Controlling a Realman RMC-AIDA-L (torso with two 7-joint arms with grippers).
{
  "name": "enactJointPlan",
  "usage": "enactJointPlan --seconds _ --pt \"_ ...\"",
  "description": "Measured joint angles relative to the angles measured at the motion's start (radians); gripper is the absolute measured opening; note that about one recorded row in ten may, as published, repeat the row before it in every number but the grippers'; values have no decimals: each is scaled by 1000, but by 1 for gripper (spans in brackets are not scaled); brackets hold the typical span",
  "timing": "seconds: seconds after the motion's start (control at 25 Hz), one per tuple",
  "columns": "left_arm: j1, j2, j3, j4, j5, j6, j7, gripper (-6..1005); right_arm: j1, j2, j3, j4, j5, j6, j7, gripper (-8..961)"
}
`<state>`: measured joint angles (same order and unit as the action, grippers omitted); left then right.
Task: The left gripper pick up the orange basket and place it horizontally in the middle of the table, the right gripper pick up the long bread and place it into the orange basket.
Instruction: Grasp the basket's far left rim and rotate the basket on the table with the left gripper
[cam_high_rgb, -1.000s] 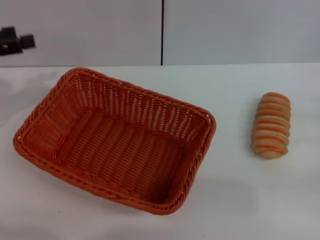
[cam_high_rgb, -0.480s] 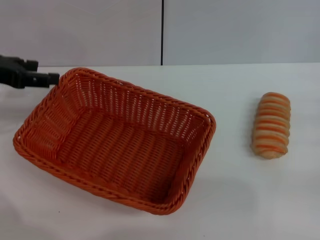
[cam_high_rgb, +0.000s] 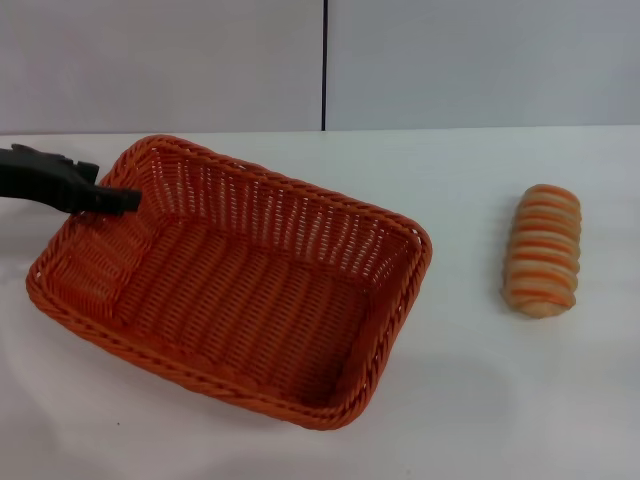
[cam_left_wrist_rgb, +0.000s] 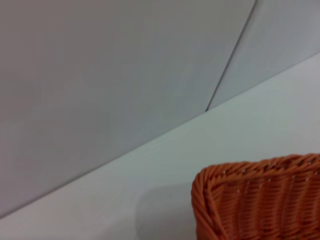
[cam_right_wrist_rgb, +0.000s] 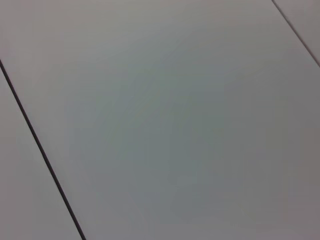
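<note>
The orange basket lies empty on the white table, left of centre and turned at a slant. My left gripper reaches in from the left edge, its dark tip over the basket's far left corner, just above the rim. The left wrist view shows that braided corner of the basket close up. The long bread, tan with orange-brown stripes, lies on the table well to the right of the basket. My right gripper is out of view.
A grey wall with a dark vertical seam stands behind the table's back edge. Bare tabletop separates the basket from the bread. The right wrist view shows only grey panels.
My left gripper has come in from the far left edge, moving right and lower, and its tip now hangs over the basket's far left corner. Basket and bread have not moved.
</note>
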<state>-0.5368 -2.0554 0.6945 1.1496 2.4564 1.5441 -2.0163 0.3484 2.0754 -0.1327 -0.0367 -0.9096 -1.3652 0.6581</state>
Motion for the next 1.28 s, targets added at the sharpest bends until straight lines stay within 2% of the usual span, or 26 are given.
enactJointPlan --seconds 0.2,0.24,0.28,0.48,0.6,0.92,1.08,1.16,1.28 --pt "5 0 25 -1 7 -17 -15 759 1 0 -1 0 0 0 0 632" --pt "5 -1 87 -2 45 -35 -64 758 1 0 -1 0 0 3 0 633" --pt "2 -1 96 1 52 -35 -78 758 2 0 -1 0 0 9 0 633" --pt "-1 -2 100 12 46 -28 -84 756 7 0 -1 0 0 27 0 636" --pt "-3 -2 101 19 42 -27 -83 597 7 -1 -1 -1 0 30 0 637" --pt "-5 0 102 18 41 -13 -85 287 11 -2 9 -6 5 41 0 641" --pt "-5 1 101 18 43 -6 -88 208 16 -3 10 -6 6 60 0 643" --pt "-5 1 89 20 34 6 -98 207 17 -3 10 -6 7 65 0 644" --pt "-8 7 10 17 -35 69 -125 203 17 -3 10 -8 7 66 0 646"
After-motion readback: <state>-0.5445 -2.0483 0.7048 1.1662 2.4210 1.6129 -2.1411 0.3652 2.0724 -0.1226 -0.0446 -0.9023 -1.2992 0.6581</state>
